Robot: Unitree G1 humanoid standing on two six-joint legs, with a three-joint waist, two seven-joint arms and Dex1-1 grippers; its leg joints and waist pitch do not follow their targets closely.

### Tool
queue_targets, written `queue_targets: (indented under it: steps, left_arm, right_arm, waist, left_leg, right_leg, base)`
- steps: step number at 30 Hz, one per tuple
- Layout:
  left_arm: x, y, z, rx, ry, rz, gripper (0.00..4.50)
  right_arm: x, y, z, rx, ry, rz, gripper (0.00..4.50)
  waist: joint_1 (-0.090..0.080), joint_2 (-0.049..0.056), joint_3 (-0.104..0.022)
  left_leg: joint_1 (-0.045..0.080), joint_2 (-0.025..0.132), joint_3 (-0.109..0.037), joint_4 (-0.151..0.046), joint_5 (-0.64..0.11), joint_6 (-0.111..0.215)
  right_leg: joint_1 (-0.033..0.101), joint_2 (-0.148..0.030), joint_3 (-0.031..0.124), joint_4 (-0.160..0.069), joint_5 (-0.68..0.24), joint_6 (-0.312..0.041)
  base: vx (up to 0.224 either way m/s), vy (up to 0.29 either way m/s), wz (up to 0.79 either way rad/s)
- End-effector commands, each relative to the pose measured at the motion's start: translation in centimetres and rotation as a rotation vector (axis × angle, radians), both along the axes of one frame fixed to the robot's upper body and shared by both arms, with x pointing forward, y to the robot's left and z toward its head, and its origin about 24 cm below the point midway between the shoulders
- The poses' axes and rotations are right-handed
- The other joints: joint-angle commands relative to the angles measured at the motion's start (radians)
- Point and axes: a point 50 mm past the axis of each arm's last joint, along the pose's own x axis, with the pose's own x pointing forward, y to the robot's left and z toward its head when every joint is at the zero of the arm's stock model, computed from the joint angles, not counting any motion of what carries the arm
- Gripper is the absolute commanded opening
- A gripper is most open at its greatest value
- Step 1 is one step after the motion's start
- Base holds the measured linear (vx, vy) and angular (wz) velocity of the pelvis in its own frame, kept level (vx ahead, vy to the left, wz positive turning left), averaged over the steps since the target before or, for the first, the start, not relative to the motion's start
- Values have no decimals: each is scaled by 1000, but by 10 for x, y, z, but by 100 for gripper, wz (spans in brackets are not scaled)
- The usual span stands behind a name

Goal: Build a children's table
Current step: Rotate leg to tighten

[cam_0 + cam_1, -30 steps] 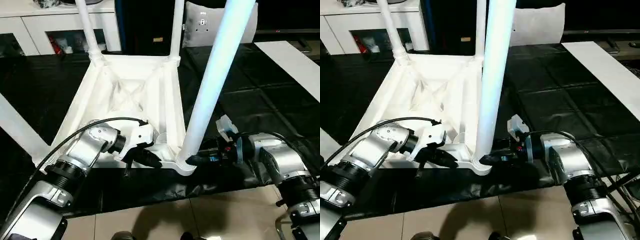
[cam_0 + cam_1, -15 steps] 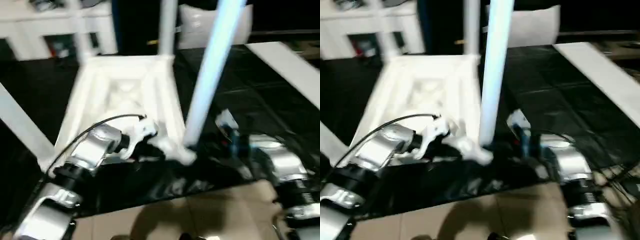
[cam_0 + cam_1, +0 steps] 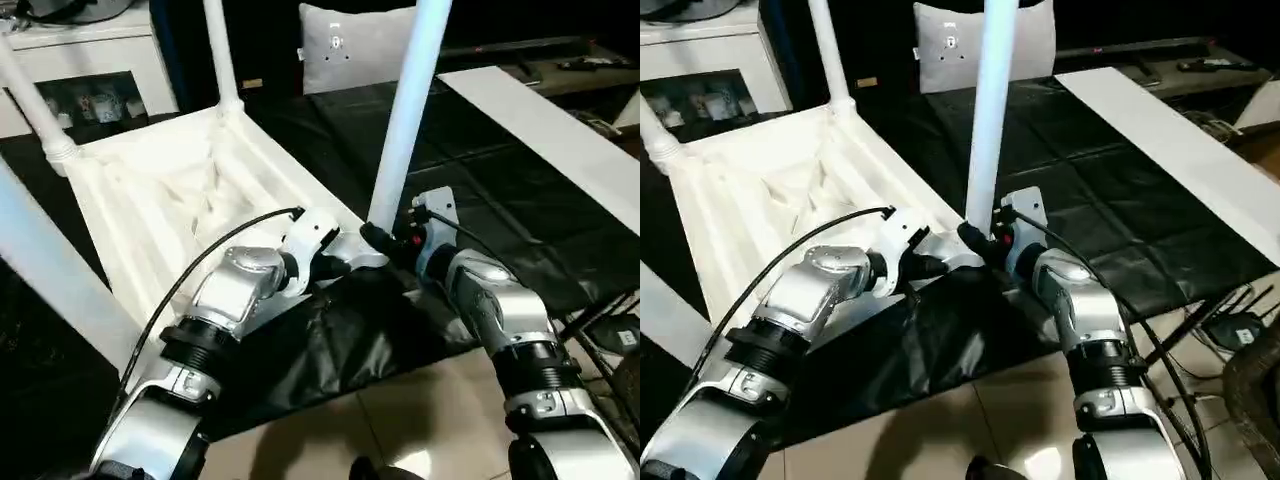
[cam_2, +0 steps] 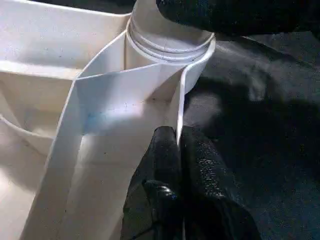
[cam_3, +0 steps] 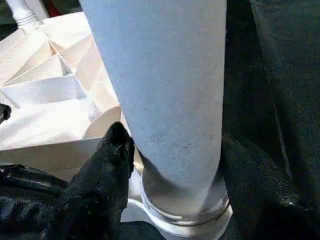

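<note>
Pinching the upturned table's (image 3: pixel 150 200) thin rim wall, the left gripper (image 4: pixel 179 145) sat closed just beside the corner socket; the right gripper (image 5: pixel 170 165) straddled the leg (image 5: pixel 165 75) base, 2 fingers (image 5: pixel 112 150) around it.

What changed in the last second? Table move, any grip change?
The upturned table top has swung: its far end went toward the robot's left, so it now lies askew on the black sheet, which has bunched near the grippers. The head camera also shifted. Unchanged: the left gripper still pinches the rim, and the right gripper is still at the near leg's base.
</note>
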Motion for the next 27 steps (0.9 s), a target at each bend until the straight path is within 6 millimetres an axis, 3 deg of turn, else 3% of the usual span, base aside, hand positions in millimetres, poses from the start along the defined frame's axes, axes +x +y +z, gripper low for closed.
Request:
queue_targets:
  steps: [1,2,4,6,10,12,15,19,21,23,27]
  left_arm:
    - [2,-1,17,-32,-86,-52,0]
    - [1,0,17,-32,-87,-62,0]
    - [0,7,16,-17,-89,-106,0]
    - [-1,10,16,-7,-91,-119,0]
    - [-6,21,14,38,-90,-231,0]
    - [-7,24,13,55,-87,-260,0]
    - [-11,33,11,108,-77,-354,0]
    - [-19,39,9,151,-62,-503,0]
    - [-23,41,8,157,-49,-561,0]
    - [-26,43,7,162,-41,-607,0]
    - [-35,44,8,169,-6,-735,0]
  right_arm:
    - [-9,8,-6,4,7,104,323]
    - [-10,5,-5,4,-4,110,333]
    - [-13,-13,3,-20,-49,162,345]
    - [-14,-19,5,-30,-58,181,361]
    - [-21,-40,17,-68,-94,300,401]
    - [-23,-44,19,-80,-96,335,411]
    - [-27,-56,24,-152,-88,435,441]
    - [-32,-60,25,-220,-99,546,441]
    - [-35,-60,26,-219,-97,598,441]
    - [-37,-59,26,-211,-88,645,416]
    - [-47,-53,25,-153,-35,791,396]
  waist:
    - [21,3,-102]
    - [25,0,-102]
    - [36,-3,-104]
    - [49,-2,-98]
    - [67,-2,-89]
    - [71,-2,-85]
    - [76,-3,-84]
    - [85,-3,-87]
    - [91,-1,-90]
    - [103,1,-93]
    - [121,3,-93]
  left_leg:
    - [-24,15,-10,-45,79,143]
    - [-25,18,-11,-39,130,167]
    - [-31,11,-8,-32,157,187]
    - [-31,6,2,-34,112,187]
    - [-20,5,10,-43,7,142]
    - [-16,4,11,-45,-23,127]
    - [-13,1,14,-46,-52,119]
    - [-9,6,12,-48,-55,109]
    - [-10,11,9,-48,-42,120]
    - [-10,19,6,-47,0,128]
    - [-9,26,7,-48,8,135]
  right_leg:
    - [93,-75,80,-22,-200,4]
    - [85,-75,85,-8,-132,-29]
    - [86,-75,91,5,-90,-52]
    - [84,-75,93,-3,-146,-49]
    - [80,-67,86,-34,-324,22]
    - [76,-62,82,-43,-372,58]
    - [74,-58,81,-50,-409,83]
    - [74,-61,80,-49,-408,76]
    - [74,-64,83,-42,-380,62]
    - [72,-67,89,-30,-326,28]
    - [71,-71,94,-22,-313,-4]
  base:
    - [0,0,0]
    - [0,0,0]
    - [0,0,0]
    - [0,0,0]
    - [0,0,0]
    - [0,0,0]
    - [0,0,0]
    - [0,0,0]
    - [0,0,0]
    - [0,0,0]
    - [0,0,0]
